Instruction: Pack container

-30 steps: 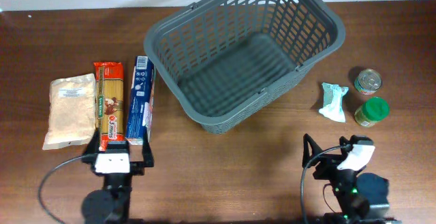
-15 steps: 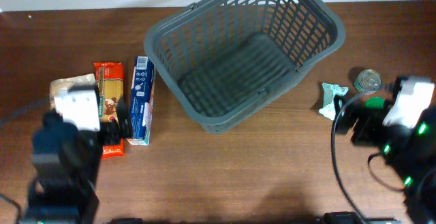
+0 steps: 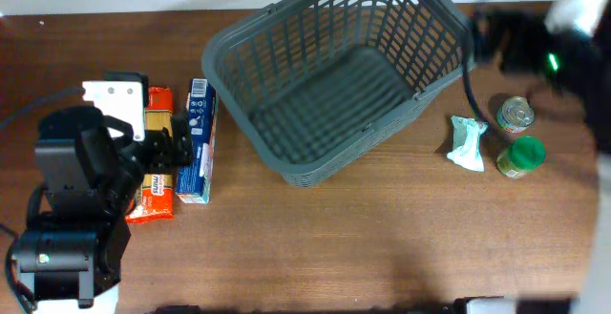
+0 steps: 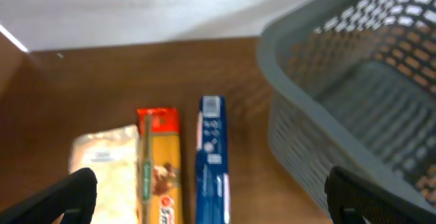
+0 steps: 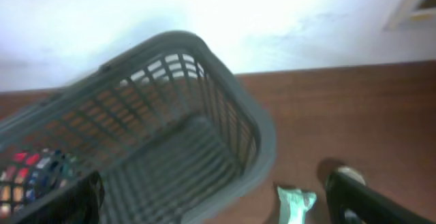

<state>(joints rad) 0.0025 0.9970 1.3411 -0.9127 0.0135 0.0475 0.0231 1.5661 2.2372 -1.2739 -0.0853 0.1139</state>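
Note:
The container is a large dark grey slotted basket point(image 3: 286, 173), empty, at the back middle of the table. It also shows in the left wrist view point(image 4: 306, 115) and the right wrist view point(image 5: 252, 135). My left gripper point(image 3: 167, 150) is open and empty above the packets left of the basket; in its own view point(image 4: 211, 200) its fingers stand wide apart. My right gripper point(image 3: 489, 35), blurred, is high by the basket's far right corner; in its own view point(image 5: 221, 200) it is open and empty.
Left of the basket lie a blue box point(image 3: 196, 147) point(image 4: 212, 156), a red and yellow pasta packet point(image 3: 153, 195) point(image 4: 161, 163) and a beige bag point(image 4: 102, 163). To its right are a pale green packet point(image 3: 467, 142) point(image 5: 294, 203), a tin can point(image 3: 516, 115) and a green-lidded jar point(image 3: 521, 156).
Both arms have risen from the table's front edge and swung toward the back. The left now hangs over the packets; the right has gone to the basket's far right corner.

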